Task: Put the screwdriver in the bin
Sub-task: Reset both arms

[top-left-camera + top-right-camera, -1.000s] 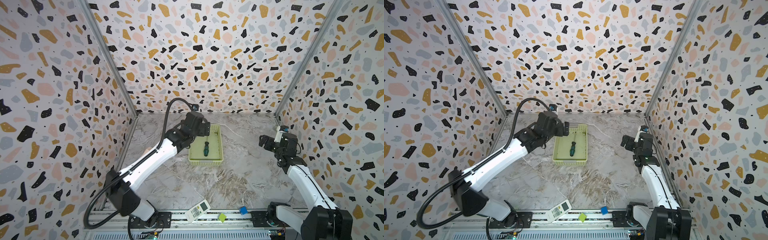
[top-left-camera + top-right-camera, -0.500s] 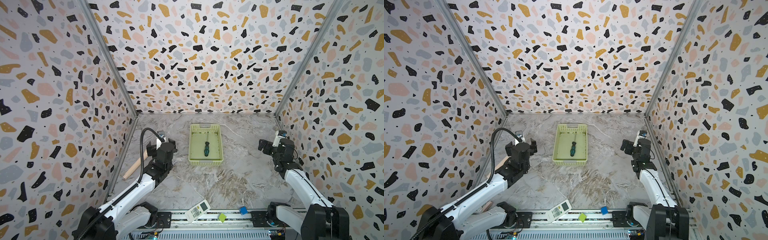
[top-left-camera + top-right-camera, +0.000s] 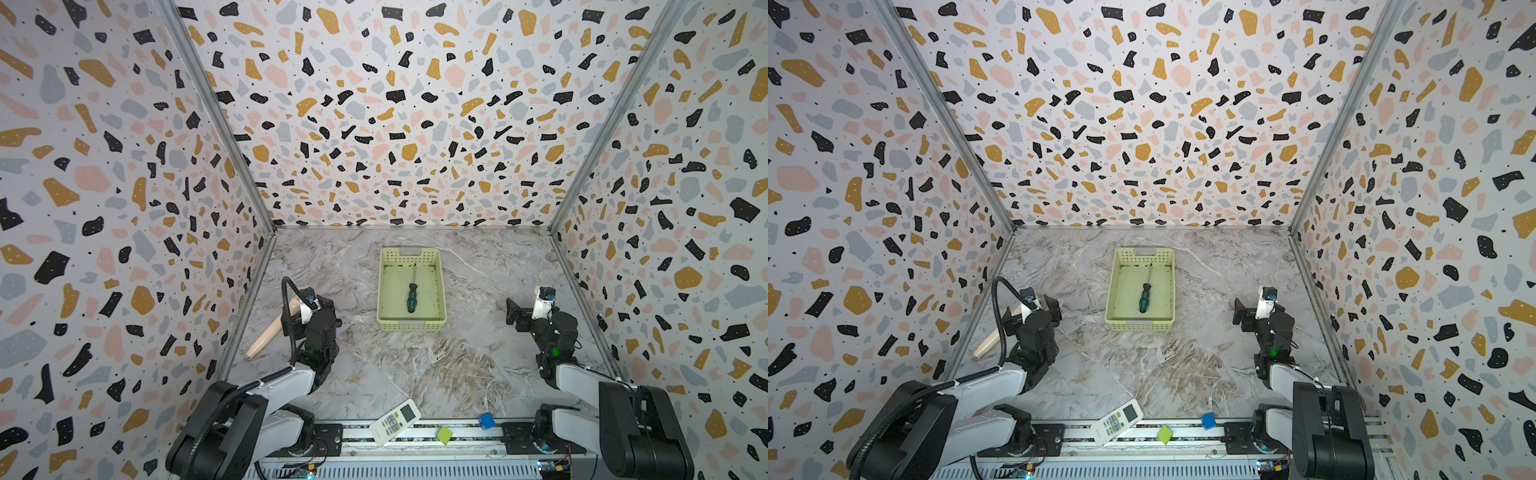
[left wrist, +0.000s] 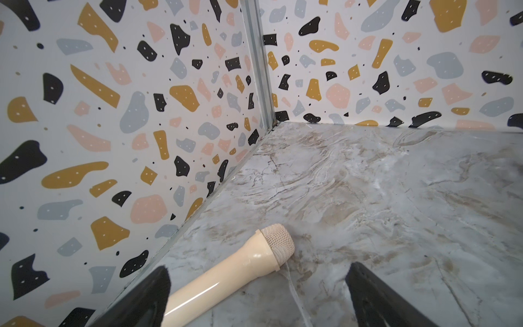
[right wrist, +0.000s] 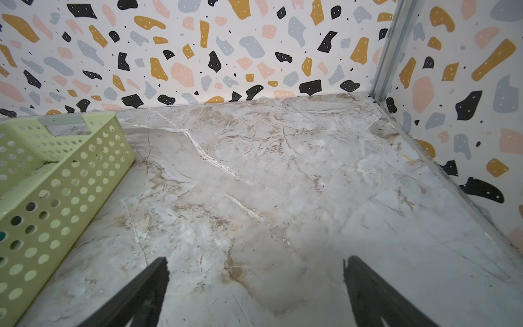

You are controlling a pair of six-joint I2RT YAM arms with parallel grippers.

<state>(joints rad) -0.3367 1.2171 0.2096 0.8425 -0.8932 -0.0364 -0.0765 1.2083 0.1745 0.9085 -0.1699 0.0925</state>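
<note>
Marble worktop [image 3: 415, 365], walls [image 3: 395, 124] on three sides: I note open room around bin [image 3: 379, 286], screwdriver [image 3: 411, 297] inside; left claw [image 4: 257, 269], right claw [image 5: 256, 260] released.

The teal-and-black screwdriver [image 3: 412, 294] lies flat inside the pale yellow-green perforated bin [image 3: 441, 286], shaft pointing toward the back wall.

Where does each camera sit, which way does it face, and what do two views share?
Top views: high above the robot's base, looking down at the table and the bin holding the screwdriver; both arms show.
Left wrist: low, facing a wall corner; the open left gripper and a beige stick show.
Right wrist: low, facing the back wall; the open right gripper shows.
Shared: right wrist and top views both show the bin.
</note>
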